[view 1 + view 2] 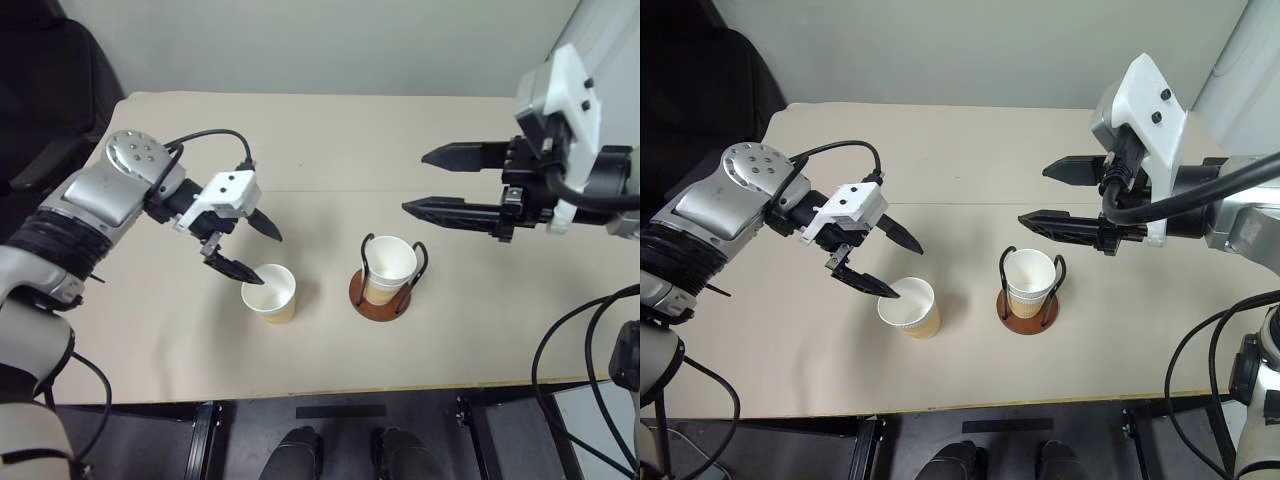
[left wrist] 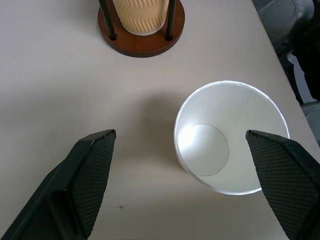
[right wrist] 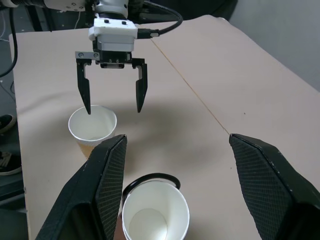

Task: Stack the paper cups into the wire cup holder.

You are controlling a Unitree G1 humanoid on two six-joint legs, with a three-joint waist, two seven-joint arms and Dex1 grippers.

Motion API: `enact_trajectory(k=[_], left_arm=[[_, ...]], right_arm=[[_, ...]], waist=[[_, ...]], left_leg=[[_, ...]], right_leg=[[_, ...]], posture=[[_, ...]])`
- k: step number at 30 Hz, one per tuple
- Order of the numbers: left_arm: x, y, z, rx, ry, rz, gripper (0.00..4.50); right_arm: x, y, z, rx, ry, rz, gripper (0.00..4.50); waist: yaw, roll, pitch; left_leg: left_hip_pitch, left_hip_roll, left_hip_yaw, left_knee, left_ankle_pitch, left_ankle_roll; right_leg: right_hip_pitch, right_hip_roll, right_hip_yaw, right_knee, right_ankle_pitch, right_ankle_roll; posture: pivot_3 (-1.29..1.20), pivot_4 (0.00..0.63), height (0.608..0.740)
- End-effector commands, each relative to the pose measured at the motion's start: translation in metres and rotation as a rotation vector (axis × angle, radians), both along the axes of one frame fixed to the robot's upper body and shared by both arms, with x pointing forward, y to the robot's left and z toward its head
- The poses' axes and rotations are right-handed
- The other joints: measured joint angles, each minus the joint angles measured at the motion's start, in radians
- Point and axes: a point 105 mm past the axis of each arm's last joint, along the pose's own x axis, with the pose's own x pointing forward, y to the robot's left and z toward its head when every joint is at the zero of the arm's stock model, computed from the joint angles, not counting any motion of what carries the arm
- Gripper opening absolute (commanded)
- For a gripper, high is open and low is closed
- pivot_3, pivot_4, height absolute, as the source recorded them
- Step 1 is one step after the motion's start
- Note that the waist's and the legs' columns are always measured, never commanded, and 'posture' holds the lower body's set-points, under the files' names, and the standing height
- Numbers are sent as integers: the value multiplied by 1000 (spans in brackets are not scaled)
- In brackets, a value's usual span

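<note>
Thin paper — the loose cup [image 1: 270,292] stands upright on the table [image 1: 330,140], beside the wire cup holder [image 1: 384,294]; it's light and crushable; your left gripper [image 1: 250,251], spread wide and empty, hovers above — pinch its rim gently.

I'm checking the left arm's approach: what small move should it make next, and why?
Probably lower the left gripper a little so its open fingers straddle the loose cup, then close. One finger is already at the rim, nothing is held, and the holder already has a cup in it.
</note>
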Motion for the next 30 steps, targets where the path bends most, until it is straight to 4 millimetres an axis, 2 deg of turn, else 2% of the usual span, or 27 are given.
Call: enact_trajectory(k=[1, 12, 30], left_arm=[[-4, -7, 9, 4, -17, -57, 4500], [-12, -15, -1, 12, 31, -87, 4500], [-7, -8, -20, 74, 17, -83, 4500]], right_arm=[[-3, -2, 9, 15, -51, -4, 3276], [-3, -3, 7, 16, -44, -6, 3276], [-2, -3, 6, 20, -45, -12, 3276]], waist=[[1, 0, 0], [2, 0, 0], [2, 0, 0]], left_leg=[[0, 0, 0, 0, 0, 0], [0, 1, 0, 0, 0, 0], [0, 0, 0, 1, 0, 0]], right_leg=[[0, -1, 0, 0, 0, 0], [0, -1, 1, 1, 0, 0], [-1, -1, 0, 3, 0, 0]], posture=[[0, 150, 740], [0, 150, 740], [0, 150, 740]])
